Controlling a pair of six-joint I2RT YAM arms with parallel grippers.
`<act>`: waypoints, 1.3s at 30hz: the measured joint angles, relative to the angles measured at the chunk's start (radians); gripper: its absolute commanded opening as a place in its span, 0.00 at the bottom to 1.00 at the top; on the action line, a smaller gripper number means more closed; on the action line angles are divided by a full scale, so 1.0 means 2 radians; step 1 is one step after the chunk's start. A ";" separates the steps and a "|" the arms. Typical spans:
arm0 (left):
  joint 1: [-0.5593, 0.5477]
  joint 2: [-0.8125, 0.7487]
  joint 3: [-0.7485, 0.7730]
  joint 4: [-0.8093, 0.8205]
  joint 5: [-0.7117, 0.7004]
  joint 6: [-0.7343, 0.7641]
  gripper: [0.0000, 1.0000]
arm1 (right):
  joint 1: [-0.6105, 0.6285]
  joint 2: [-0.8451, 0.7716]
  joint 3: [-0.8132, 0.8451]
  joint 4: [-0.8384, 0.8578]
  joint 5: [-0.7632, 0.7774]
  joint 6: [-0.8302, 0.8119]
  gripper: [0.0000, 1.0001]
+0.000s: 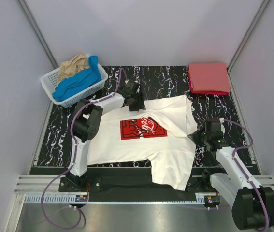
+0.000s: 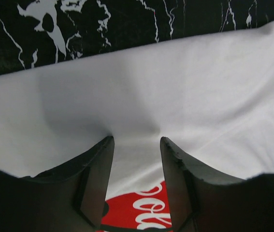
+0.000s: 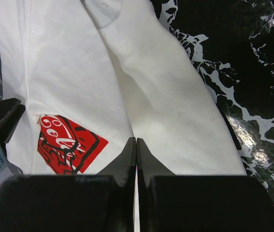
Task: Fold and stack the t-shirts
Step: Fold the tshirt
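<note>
A white t-shirt (image 1: 122, 145) with a red chest print (image 1: 143, 128) lies spread on the black marble table (image 1: 54, 135). Its lower right corner hangs over the near edge. My left gripper (image 1: 136, 102) is at the shirt's far edge. In the left wrist view it (image 2: 137, 140) is open, both tips down on the white cloth (image 2: 175, 87), nothing between them. My right gripper (image 1: 198, 136) is at the shirt's right side. In the right wrist view it (image 3: 136, 139) is shut, tips at a crease in the cloth (image 3: 69, 72). Whether cloth is pinched does not show. A folded red t-shirt (image 1: 208, 77) lies back right.
A white lattice basket (image 1: 49, 79) at the back left holds a blue tee (image 1: 79, 83) and a tan one (image 1: 74, 65). Grey walls close in the table on three sides. Metal rails (image 1: 127, 195) run along the near edge by the arm bases.
</note>
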 measured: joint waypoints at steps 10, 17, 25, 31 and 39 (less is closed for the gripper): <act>0.001 0.009 0.011 -0.002 0.000 0.005 0.52 | 0.004 -0.052 -0.069 0.045 -0.013 0.031 0.00; 0.002 0.010 0.011 -0.002 -0.001 0.005 0.52 | 0.015 -0.108 -0.087 0.048 -0.007 0.046 0.00; 0.003 0.011 0.013 -0.002 0.000 0.005 0.54 | 0.020 -0.083 -0.093 0.049 0.003 0.048 0.26; 0.003 0.010 0.014 -0.001 0.010 0.005 0.56 | 0.021 -0.027 -0.035 -0.007 0.030 0.021 0.38; 0.010 -0.027 -0.002 -0.027 0.014 0.022 0.58 | 0.021 0.177 0.175 0.012 0.047 -0.089 0.21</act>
